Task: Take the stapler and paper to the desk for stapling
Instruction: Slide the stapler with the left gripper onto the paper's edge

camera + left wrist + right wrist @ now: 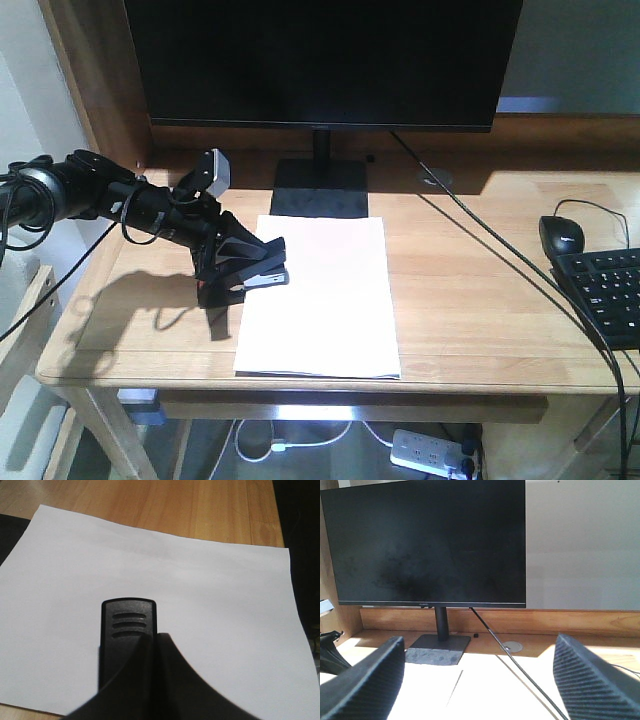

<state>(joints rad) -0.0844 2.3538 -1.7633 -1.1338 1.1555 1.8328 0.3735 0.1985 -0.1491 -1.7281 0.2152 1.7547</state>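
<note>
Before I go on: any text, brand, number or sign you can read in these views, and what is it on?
Monitor: a small logo at the middle of the lower bezel, too small and blurred to read.
Keyboard: key legends, too small to read.
Paper: blank.
Stapler, held in the left gripper: only moulded ridges, no text.

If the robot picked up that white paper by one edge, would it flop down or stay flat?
It would probably flop. The thin stack of white paper sheets lies flat against the light-wood desk with almost no visible thickness, so it looks bendy and light. Pushed sideways, it would likely slide, and the sheets might fan apart, since no staple is visible yet.
</note>
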